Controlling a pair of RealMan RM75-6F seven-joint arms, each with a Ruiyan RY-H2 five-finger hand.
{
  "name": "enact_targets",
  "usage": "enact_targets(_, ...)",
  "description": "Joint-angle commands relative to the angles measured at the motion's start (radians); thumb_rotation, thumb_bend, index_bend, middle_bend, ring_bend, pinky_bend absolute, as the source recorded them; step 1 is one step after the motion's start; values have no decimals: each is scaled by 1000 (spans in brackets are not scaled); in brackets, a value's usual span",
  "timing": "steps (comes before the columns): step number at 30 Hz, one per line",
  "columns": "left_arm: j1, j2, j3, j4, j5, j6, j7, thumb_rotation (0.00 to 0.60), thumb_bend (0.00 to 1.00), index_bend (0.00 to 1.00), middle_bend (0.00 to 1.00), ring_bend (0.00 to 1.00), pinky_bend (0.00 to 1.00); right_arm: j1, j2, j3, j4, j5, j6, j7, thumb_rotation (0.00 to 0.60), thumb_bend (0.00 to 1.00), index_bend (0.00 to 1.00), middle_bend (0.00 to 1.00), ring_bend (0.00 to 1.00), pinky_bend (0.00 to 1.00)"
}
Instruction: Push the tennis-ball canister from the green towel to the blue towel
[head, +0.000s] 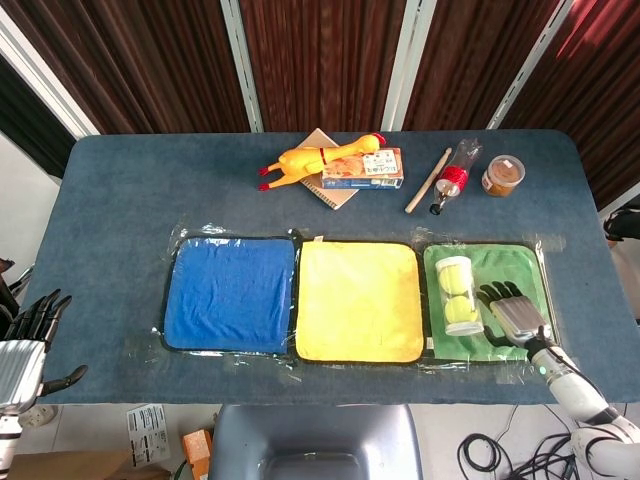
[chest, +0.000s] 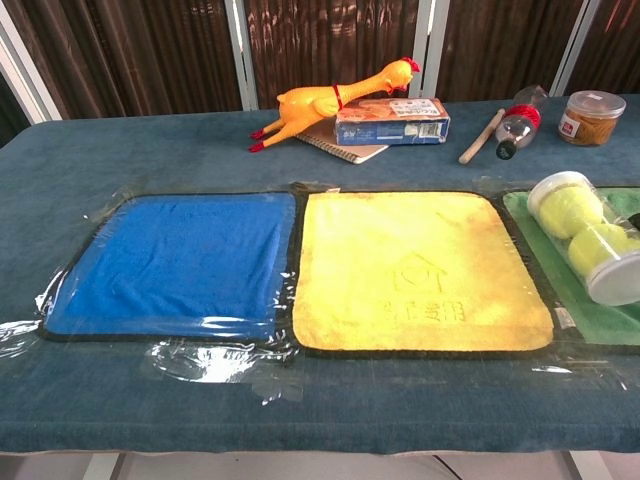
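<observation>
A clear tennis-ball canister (head: 456, 295) with yellow balls inside lies on its side on the left part of the green towel (head: 520, 268); the chest view shows the canister (chest: 583, 236) near the yellow towel's edge. My right hand (head: 511, 313) rests flat on the green towel with fingers spread, just right of the canister; contact cannot be told. The blue towel (head: 230, 294) lies at the far left of the row, beyond the yellow towel (head: 359, 300). Off the table's front left corner hangs my left hand (head: 25, 345), fingers apart and holding nothing.
Along the back of the table lie a rubber chicken (head: 318, 160), a small box (head: 363, 169) on a notebook, a wooden stick (head: 428, 181), a bottle (head: 453, 178) and a jar (head: 502, 175). Clear tape holds down the towels' edges.
</observation>
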Motion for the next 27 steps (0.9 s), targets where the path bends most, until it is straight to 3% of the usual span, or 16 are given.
enact_targets(1,2,1,1,1,3,5,-4,600,48,0,0,35,151,14,3,4,-27,5,-2,-23,518,472,165,95,0,0)
enact_targets(27,11,-1,6,3,20,19,1,600,47,0,0,35,151,102,-39,-4,-154,72,-11,-230,518,472,155,95,0,0)
